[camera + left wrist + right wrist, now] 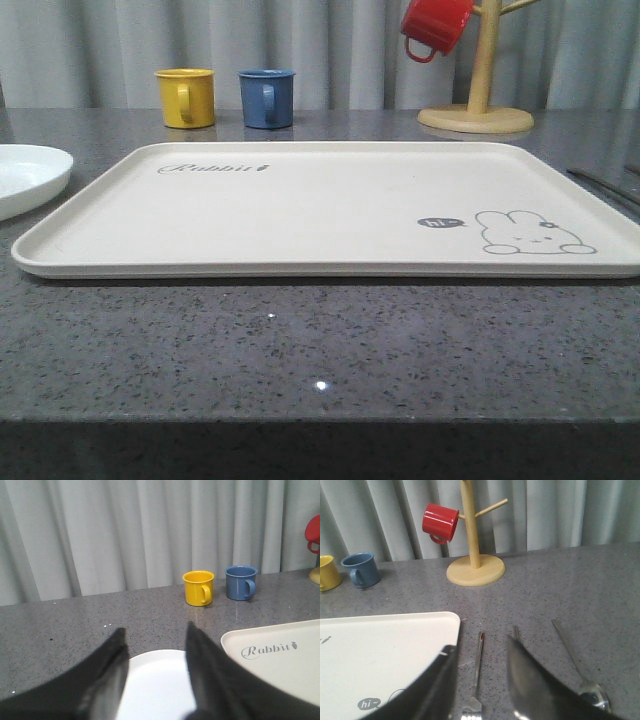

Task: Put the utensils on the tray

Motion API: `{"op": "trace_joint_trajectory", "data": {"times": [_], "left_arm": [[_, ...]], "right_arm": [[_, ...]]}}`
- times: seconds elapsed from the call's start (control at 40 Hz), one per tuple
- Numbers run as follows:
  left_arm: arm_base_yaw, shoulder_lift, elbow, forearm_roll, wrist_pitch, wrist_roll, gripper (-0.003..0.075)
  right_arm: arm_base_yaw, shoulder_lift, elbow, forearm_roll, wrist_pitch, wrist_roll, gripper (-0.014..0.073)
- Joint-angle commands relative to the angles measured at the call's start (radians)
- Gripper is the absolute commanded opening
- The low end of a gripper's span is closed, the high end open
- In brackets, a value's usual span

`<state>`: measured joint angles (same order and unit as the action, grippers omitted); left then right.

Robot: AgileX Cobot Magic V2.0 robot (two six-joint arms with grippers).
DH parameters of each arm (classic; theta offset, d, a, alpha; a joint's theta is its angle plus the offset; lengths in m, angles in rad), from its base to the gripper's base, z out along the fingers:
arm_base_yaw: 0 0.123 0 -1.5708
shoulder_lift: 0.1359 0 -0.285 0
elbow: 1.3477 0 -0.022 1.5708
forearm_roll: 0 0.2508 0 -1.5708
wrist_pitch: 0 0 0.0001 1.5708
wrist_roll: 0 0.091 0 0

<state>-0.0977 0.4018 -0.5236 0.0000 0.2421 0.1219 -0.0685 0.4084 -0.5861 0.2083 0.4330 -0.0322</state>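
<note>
The cream tray (pixel 330 210) with the rabbit drawing lies in the middle of the table with nothing on it. A white plate (pixel 157 690) sits on the table left of the tray (pixel 280 655); my left gripper (pixel 156 628) hangs open above it, holding nothing. To the right of the tray (pixel 385 650) lie a fork (pixel 477 675), the handle end of a knife (pixel 516 631) mostly hidden behind a finger, and a spoon (pixel 577 670). My right gripper (pixel 481 645) is open over the fork, one finger on each side of its handle.
A yellow mug (pixel 186 97) and a blue mug (pixel 267 98) stand behind the tray. A wooden mug tree (pixel 476 118) at the back right carries a red mug (pixel 435 25). Grey curtains close off the back. The plate's edge (pixel 25 175) shows at far left.
</note>
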Motion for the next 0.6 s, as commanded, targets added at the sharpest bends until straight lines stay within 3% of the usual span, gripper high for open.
{"op": "trace_joint_trajectory", "data": {"times": [0.0, 0.075, 0.375, 0.575], "left_arm": [[0.003, 0.013, -0.034, 0.0, -0.076, -0.007, 0.059], [0.003, 0.013, -0.034, 0.0, -0.076, -0.007, 0.0648], [0.001, 0.022, -0.038, -0.011, -0.065, -0.007, 0.0582], [0.001, 0.203, -0.179, -0.011, 0.168, 0.023, 0.0568]], "right_arm": [[-0.005, 0.012, -0.034, -0.007, -0.07, -0.007, 0.0537], [-0.005, 0.012, -0.034, -0.007, -0.07, -0.007, 0.0601], [-0.005, 0.012, -0.034, -0.007, -0.07, -0.007, 0.0602], [-0.005, 0.012, -0.034, -0.007, -0.07, -0.007, 0.0602]]}}
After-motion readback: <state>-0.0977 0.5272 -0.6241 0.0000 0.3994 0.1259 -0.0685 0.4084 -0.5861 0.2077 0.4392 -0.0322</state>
